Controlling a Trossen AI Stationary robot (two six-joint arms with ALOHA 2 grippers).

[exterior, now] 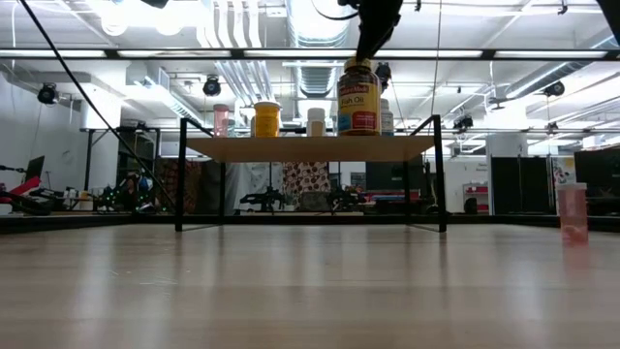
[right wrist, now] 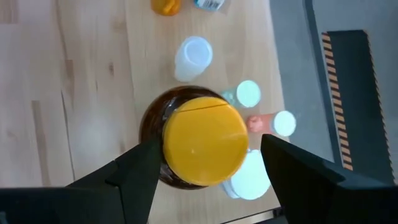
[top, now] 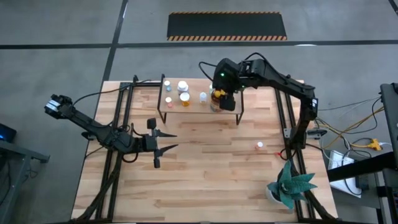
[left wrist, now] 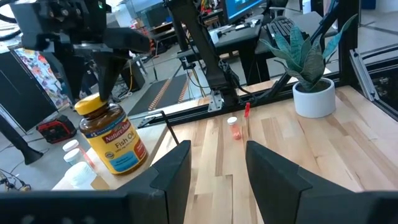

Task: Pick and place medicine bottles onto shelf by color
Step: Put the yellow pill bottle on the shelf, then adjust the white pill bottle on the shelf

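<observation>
Right wrist view looks straight down on the yellow cap of the amber bottle (right wrist: 202, 142), with the right gripper (right wrist: 208, 163) spread to either side of it, fingers clear of the cap. Low view shows that bottle standing upright on the shelf (exterior: 310, 147), near its right end, beside several smaller bottles (exterior: 265, 119). One small pink bottle (top: 260, 145) stands alone on the table (top: 205, 174). Left gripper (top: 157, 142) hovers over the table's left half, fingers parted and holding nothing.
</observation>
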